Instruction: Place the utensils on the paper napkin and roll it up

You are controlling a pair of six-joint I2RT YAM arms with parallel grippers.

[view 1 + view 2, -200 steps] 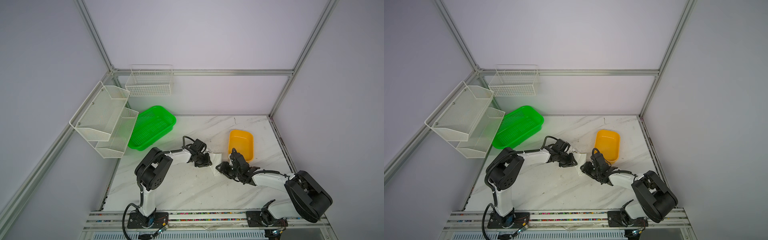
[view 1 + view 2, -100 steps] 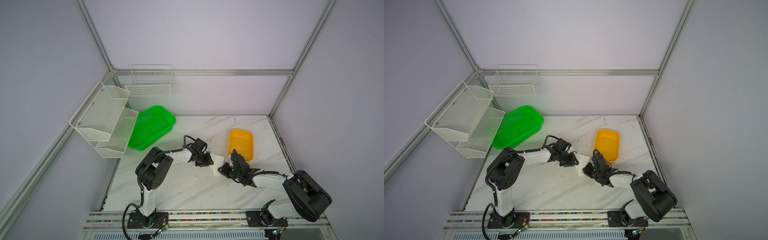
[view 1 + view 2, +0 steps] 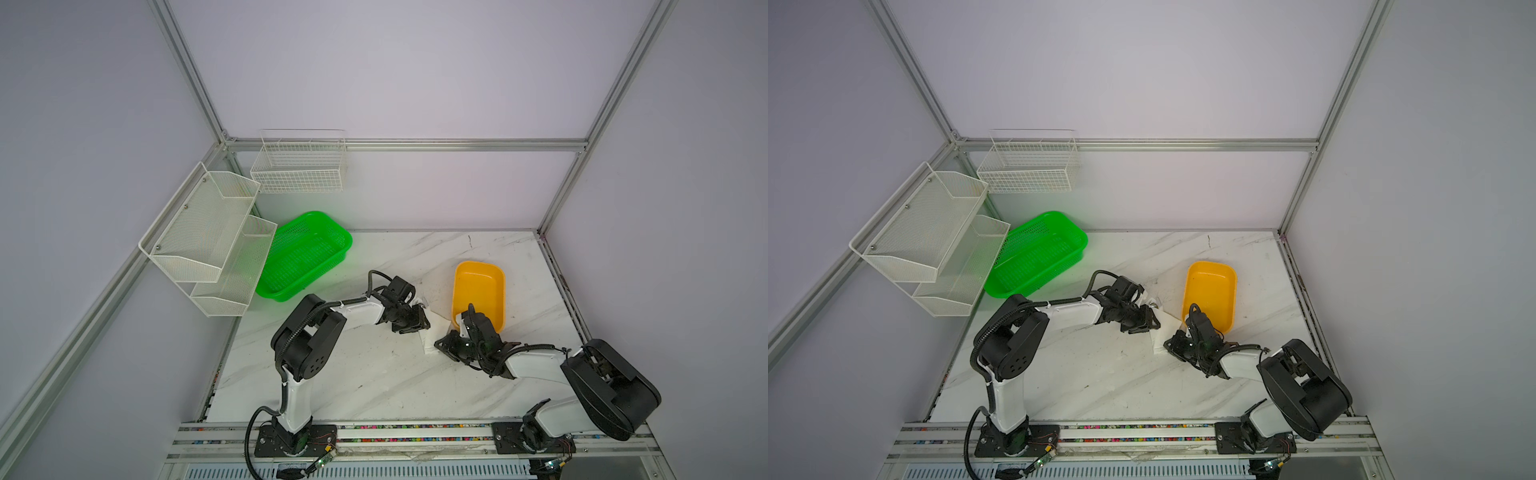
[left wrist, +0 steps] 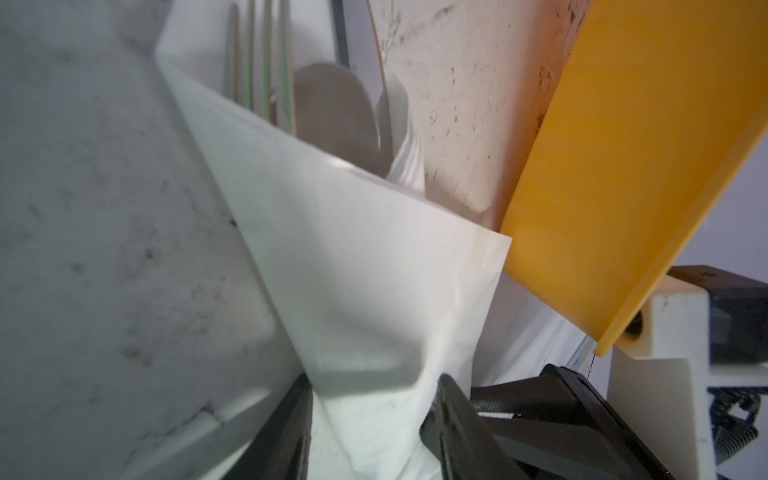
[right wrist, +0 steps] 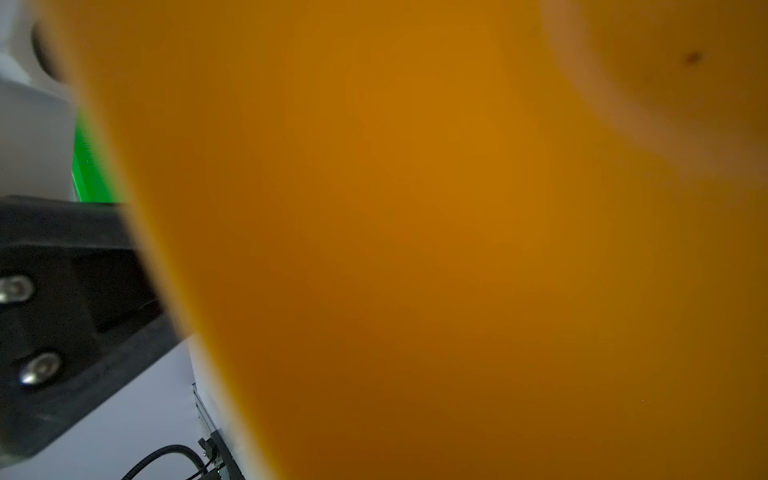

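Risk: paper napkin (image 4: 365, 270) may unfurl, spilling fork (image 4: 257, 70), spoon (image 4: 332, 112) | cause: left gripper (image 4: 374, 419) spread around fold | right gripper (image 3: 444, 345): cannot tell

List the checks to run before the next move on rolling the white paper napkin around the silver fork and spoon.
1. Silver metal fork and round-bowled spoon tucked inside white paper napkin fold: ok.
2. Left gripper straddling the fold, jaws apart: ok.
3. Right gripper hold on napkin: cannot tell.
4. Right wrist view unobstructed: not ok, yellow plastic tub fills it.
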